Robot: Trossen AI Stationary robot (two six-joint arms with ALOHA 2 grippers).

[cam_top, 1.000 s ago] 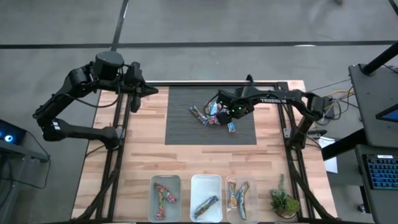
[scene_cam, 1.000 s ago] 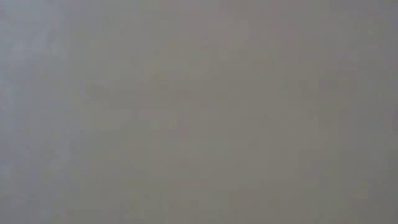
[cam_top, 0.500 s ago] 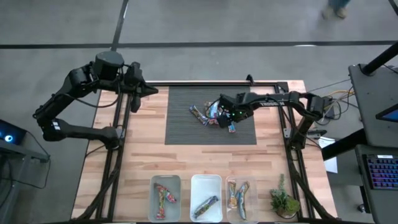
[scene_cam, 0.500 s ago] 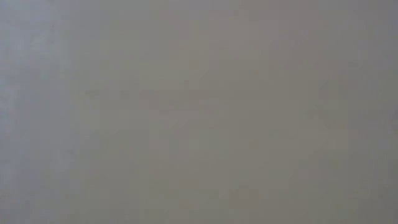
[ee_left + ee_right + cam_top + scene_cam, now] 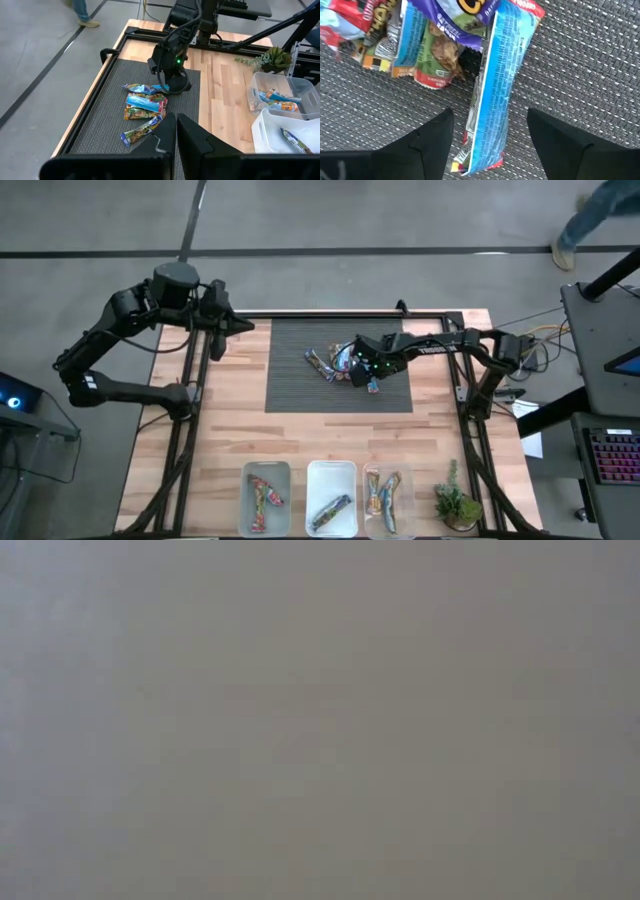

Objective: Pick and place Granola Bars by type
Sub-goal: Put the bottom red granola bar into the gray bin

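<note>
Several granola bars [image 5: 335,364] in shiny wrappers lie in a loose pile on the dark ribbed mat [image 5: 295,390]; the left wrist view shows the pile [image 5: 143,102] too. A blue bar [image 5: 500,85] lies flat on the mat at the pile's right end. My right gripper [image 5: 492,142] points down over this bar, open, one finger on either side of its near end, touching nothing. It also shows from above [image 5: 371,370]. My left gripper [image 5: 176,142] is shut, holds nothing and waits raised over the table's far left corner [image 5: 218,322]. The low view is a blank grey.
Three bins [image 5: 266,480] [image 5: 331,476] [image 5: 388,478] stand along the near edge, each with bars inside. A small plant [image 5: 457,505] stands right of them. Black frame rails [image 5: 192,410] run along both table sides. A person walks past the far right.
My right gripper has come down toward the blue bar at the pile's right end, staying open. The bars have not moved.
</note>
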